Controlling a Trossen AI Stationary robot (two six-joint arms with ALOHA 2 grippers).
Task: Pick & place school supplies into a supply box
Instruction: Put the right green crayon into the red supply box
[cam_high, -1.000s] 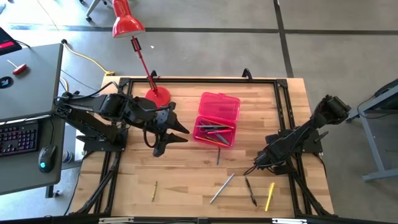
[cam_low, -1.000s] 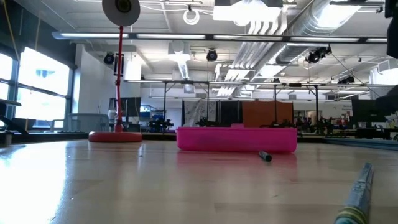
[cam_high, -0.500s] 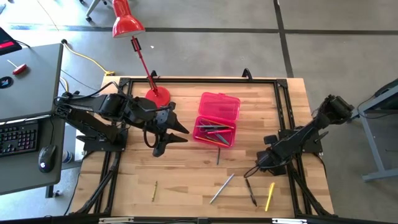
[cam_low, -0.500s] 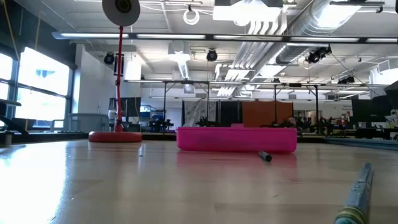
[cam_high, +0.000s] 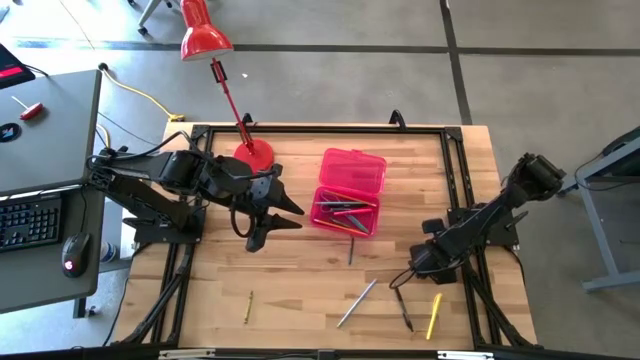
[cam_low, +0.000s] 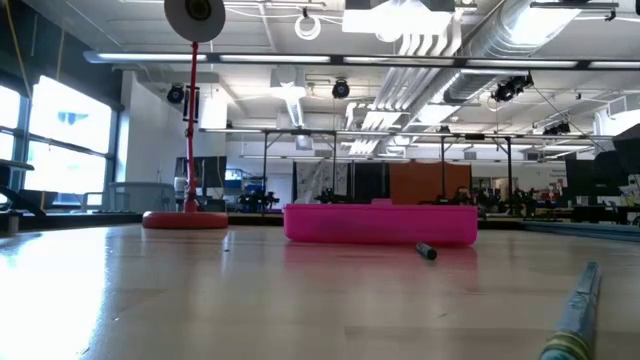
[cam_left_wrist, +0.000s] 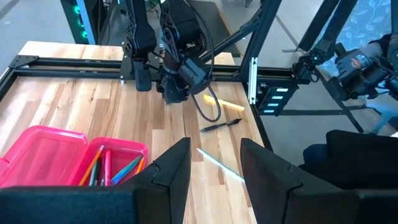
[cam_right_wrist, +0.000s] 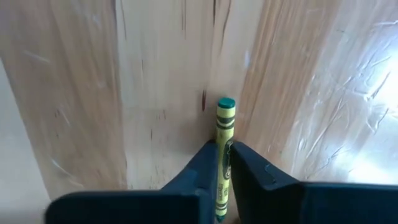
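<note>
Now | right gripper (cam_right_wrist: 222, 163) clamps crayon (cam_right_wrist: 224, 134), shifted slightly | left gripper (cam_left_wrist: 214, 163) part open, unmoved

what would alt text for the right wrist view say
The right gripper is shut on a yellow crayon with a green tip, seen close up over the pale wooden table. Nothing else is in view.

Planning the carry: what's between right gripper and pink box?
In the high view, bare wood and one dark pencil beside the pink box; the right gripper is shut on a yellow crayon.
</note>
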